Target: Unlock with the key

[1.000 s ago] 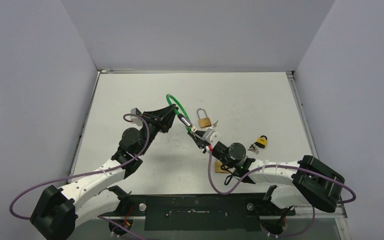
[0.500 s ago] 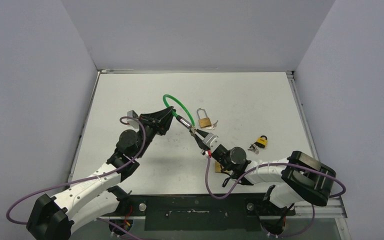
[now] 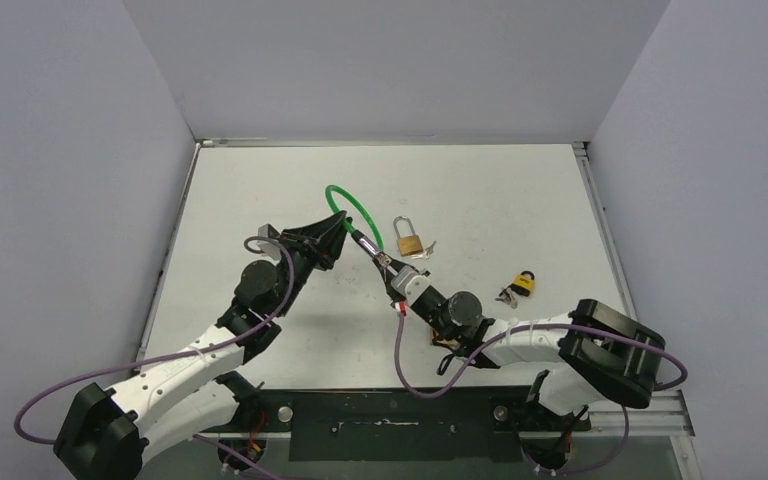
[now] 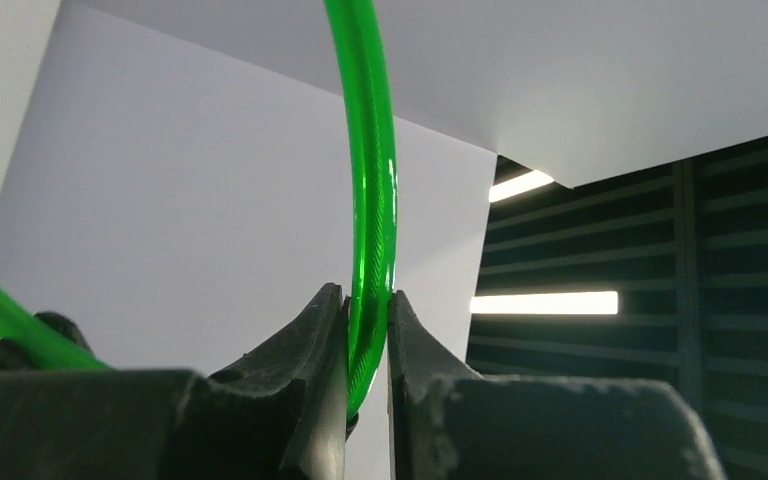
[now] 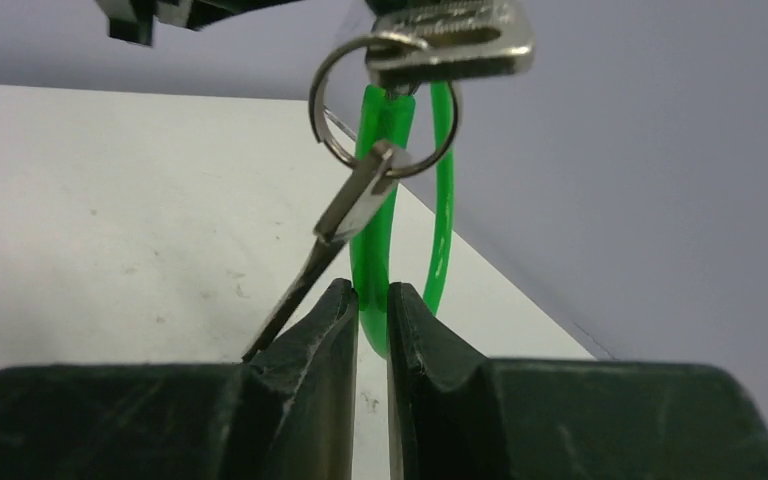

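- Left wrist view: the left gripper [image 4: 367, 400] is clamped on the green cable [image 4: 365, 180], with both fingertips pressed to its sides and the loop arching up and away from them. That hold looks meant to hang the cable lock clear of the table and stop it twisting.
- Right wrist view: the right gripper [image 5: 372, 340] has its jaws drawn almost together. Green fills the slit from one fingertip to the other, so I read it as a pinch on the same cable, close below the lock's key end. It is not on any key.
- Just beyond those fingertips sits the key [image 5: 450, 40]. Its silver head is level and its blade is hidden, seemingly seated in the lock. A ring [image 5: 332, 120] threads the head, and a second key [image 5: 355, 200] dangles from the ring, its blade passing outside one fingertip.
- Top external view: the lock barrel [image 3: 367, 240] is held aloft between the two grippers, over the middle of the table [image 3: 260, 180]. Two holds on one cable would serve to draw its end out of the lock.
- By my judgement the turn is already made. The right fingers keep hold of the cable to pull its end out of the lock.
- Lying apart on the table are a brass padlock [image 3: 408, 241], just beyond the held lock, and a black-and-yellow padlock [image 3: 525, 284] further right.
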